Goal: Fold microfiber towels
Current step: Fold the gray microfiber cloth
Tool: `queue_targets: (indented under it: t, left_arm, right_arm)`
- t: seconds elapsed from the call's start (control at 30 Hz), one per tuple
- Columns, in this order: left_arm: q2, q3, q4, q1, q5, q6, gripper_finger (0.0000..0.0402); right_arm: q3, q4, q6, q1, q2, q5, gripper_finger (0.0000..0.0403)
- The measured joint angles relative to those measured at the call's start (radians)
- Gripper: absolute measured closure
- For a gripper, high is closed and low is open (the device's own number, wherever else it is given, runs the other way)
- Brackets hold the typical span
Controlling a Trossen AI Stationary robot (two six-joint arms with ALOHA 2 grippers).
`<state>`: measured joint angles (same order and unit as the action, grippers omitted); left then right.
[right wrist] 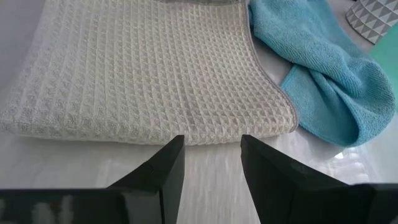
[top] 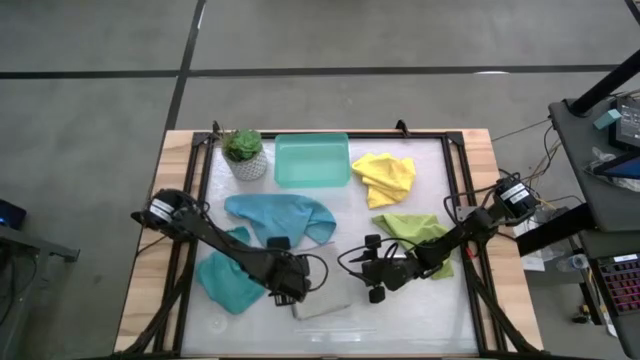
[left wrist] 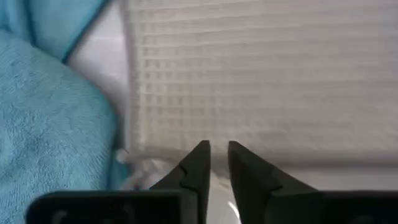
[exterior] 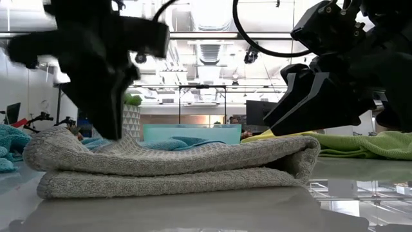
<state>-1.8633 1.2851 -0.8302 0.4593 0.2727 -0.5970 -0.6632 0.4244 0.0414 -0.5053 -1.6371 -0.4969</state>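
A light grey waffle-weave towel (top: pixel 322 302) lies folded in two near the table's front, its fold (exterior: pixel 308 154) toward my right gripper. My left gripper (top: pixel 290 291) points steeply down at the towel's left edge, its fingertips almost together. My right gripper (top: pixel 372 282) stands open just right of the towel, slanting down; its fingers (right wrist: pixel 168 162) stop short of the folded edge and touch nothing. Two teal towels (top: pixel 285 215) (top: pixel 228 282) lie crumpled on the left. A yellow towel (top: pixel 385 177) and a lime green towel (top: pixel 420 232) lie on the right. My left gripper meets the grey towel at its left edge (left wrist: pixel 186 144), coming from above and pointing steeply down. Its fingertips (exterior: pixel 114 132) rest on the upper layer with only a narrow gap between them. Whether cloth sits in that gap, the fingers hide. The towel lies flat on the table.
A teal tray (top: pixel 312 160) and a small potted plant (top: pixel 245 153) stand at the back. The black frame (top: pixel 455 170) runs round the white table top. Bare table shows in front of the grey towel and between the two grippers.
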Motion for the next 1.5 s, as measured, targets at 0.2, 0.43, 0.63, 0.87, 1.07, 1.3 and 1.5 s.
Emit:
queue_targets:
  t: [0.2,0.43,0.63,0.87,1.07,1.3,1.5]
  left_arm:
    - [0.0,-0.06,0.016,-0.009,0.039,-0.052,0.0398]
    - [0.007,-0.044,0.04,-0.008,0.041,-0.047,0.0396]
    - [0.014,-0.04,0.182,0.007,0.081,0.012,0.0396]
    - [0.016,-0.016,0.283,0.092,0.045,0.018,0.0395]
    - [0.034,0.045,0.3,0.207,0.022,-0.101,0.0395]
    - [0.006,0.06,0.487,0.279,0.046,-0.16,0.0396]
    - [-0.058,0.077,0.554,0.314,0.084,-0.21,0.0401]
  right_arm:
    - [0.004,0.0,0.0,0.0,0.0,0.0,0.0255]
    - [0.005,0.006,-0.012,0.004,0.0,-0.001,0.0255]
    - [0.012,0.097,-0.059,0.004,0.0,0.004,0.0255]
    - [-0.042,0.093,0.064,-0.001,0.0,0.157,0.0255]
    - [-0.201,-0.17,0.204,-0.025,0.0,0.317,0.0255]
    - [-0.31,-0.314,0.237,-0.141,-0.001,0.209,0.0255]
    - [-0.318,-0.294,0.275,-0.238,-0.001,0.029,0.0255]
